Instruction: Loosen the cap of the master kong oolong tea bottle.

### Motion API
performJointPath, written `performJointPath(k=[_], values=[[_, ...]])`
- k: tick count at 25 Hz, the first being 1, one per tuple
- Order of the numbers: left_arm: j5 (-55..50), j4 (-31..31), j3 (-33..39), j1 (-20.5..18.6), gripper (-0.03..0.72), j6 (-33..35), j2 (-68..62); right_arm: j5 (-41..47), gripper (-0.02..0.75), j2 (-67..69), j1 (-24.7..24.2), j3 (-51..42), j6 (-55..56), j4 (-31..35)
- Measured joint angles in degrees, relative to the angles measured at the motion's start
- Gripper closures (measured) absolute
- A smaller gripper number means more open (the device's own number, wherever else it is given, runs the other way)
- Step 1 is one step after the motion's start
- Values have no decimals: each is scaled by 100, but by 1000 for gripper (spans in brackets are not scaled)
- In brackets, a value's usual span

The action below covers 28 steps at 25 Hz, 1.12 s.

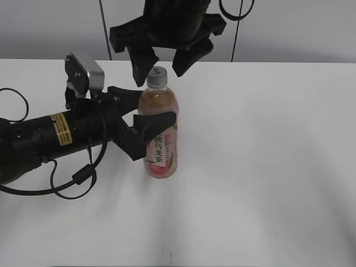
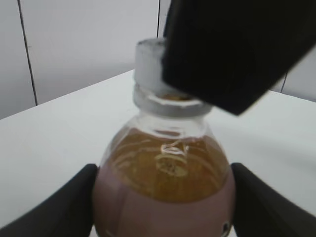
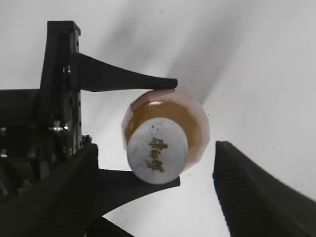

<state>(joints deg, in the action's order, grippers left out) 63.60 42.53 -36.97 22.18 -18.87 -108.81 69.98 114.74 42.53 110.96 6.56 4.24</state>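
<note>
The master kong oolong tea bottle point(image 1: 161, 133) stands upright on the white table, with amber tea and a pink label. My left gripper point(image 1: 146, 123) is shut on the bottle's body from the left; both fingers press its sides in the left wrist view point(image 2: 163, 197). The white cap point(image 1: 157, 76) sits on the bottle's neck and also shows in the left wrist view point(image 2: 148, 66) and the right wrist view point(image 3: 157, 152). My right gripper point(image 1: 164, 62) hangs open just above the cap, its fingers on either side and apart from the cap point(image 3: 155, 190).
The white table point(image 1: 267, 167) runs wide to the right and front. A grey wall with dark cables point(image 1: 103, 28) stands behind. The left arm's black body point(image 1: 50, 139) lies along the table at the left.
</note>
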Motion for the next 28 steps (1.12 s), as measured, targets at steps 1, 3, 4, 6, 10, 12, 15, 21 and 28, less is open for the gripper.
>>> performJointPath(k=[1,3,4,6,10,12,15,21,28], values=[[0,0,0,0,214,0,0,5,195,0,0,-5,0,0],[0,0,0,0,214,0,0,5,197,0,0,-5,0,0],[0,0,0,0,214,0,0,5,206,0,0,-5,0,0],[0,0,0,0,214,0,0,5,230,0,0,-5,0,0],[0,0,0,0,214,0,0,5,283,0,0,-5,0,0],[0,0,0,0,214,0,0,12,291,0,0,-5,0,0],[0,0,0,0,214,0,0,12,296,0,0,-5,0,0],[0,0,0,0,214,0,0,12,325,0,0,-5,0,11],[0,0,0,0,214,0,0,12,463,0,0,-5,0,5]])
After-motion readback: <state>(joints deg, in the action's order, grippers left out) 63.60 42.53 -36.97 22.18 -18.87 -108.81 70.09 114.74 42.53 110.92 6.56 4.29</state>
